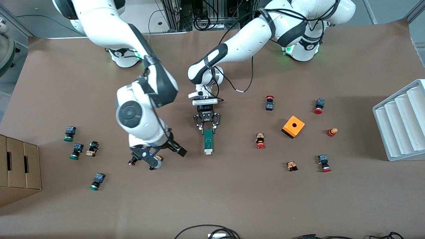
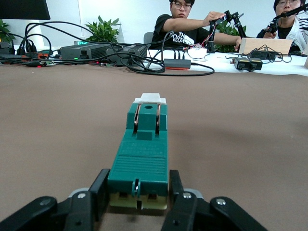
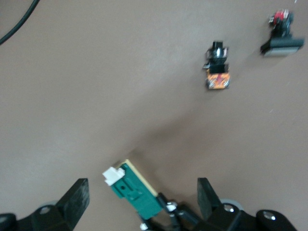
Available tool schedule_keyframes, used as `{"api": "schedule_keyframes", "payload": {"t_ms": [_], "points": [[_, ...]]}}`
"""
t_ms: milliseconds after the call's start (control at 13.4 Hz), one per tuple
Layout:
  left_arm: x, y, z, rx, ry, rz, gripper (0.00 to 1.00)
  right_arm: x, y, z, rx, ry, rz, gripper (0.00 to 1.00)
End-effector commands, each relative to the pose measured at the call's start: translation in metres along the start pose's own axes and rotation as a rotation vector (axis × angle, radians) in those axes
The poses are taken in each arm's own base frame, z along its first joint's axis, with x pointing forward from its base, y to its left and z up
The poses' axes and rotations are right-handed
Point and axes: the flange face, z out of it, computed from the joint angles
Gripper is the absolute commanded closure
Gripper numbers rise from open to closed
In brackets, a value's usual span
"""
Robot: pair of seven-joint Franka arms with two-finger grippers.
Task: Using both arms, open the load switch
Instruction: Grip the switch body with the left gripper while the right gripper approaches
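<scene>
The load switch point(image 1: 208, 142) lies flat on the brown table, a narrow dark-green block with its white lever piece at the end nearer the front camera. My left gripper point(image 1: 207, 127) is down at the switch's other end. In the left wrist view the black fingers point(image 2: 100, 192) are on both sides of the load switch point(image 2: 144, 154). My right gripper point(image 1: 158, 157) hovers over the table beside the switch, toward the right arm's end, open and holding nothing. The right wrist view has the load switch point(image 3: 132, 190) between the wide-apart fingers point(image 3: 77, 198) but well below them.
Green-capped push-buttons point(image 1: 77, 151) and a cardboard box point(image 1: 18, 166) sit toward the right arm's end. Red-capped push-buttons point(image 1: 260, 140), an orange box with a hole point(image 1: 293, 126) and a white ribbed rack point(image 1: 401, 122) sit toward the left arm's end.
</scene>
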Motion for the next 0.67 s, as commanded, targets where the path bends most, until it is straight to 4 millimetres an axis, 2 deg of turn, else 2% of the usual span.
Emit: {"api": "schedule_keyframes", "payload": {"t_ms": [0,224,449,598], "points": [[-0.004,0.004,0.002,0.005,0.001,0.007,0.47,-0.011,-0.032,0.028,0.076,-0.044,0.168,0.0],[-0.002,0.004,0.002,0.004,0.004,0.007,0.54,-0.026,-0.048,0.055,0.078,-0.062,0.299,0.0],[-0.002,0.004,0.002,0.004,0.004,0.007,0.53,-0.043,-0.054,0.091,0.049,-0.072,0.418,0.0],[-0.002,0.004,0.002,0.004,0.004,0.007,0.53,-0.05,-0.056,0.094,0.051,-0.096,0.432,0.0]]}}
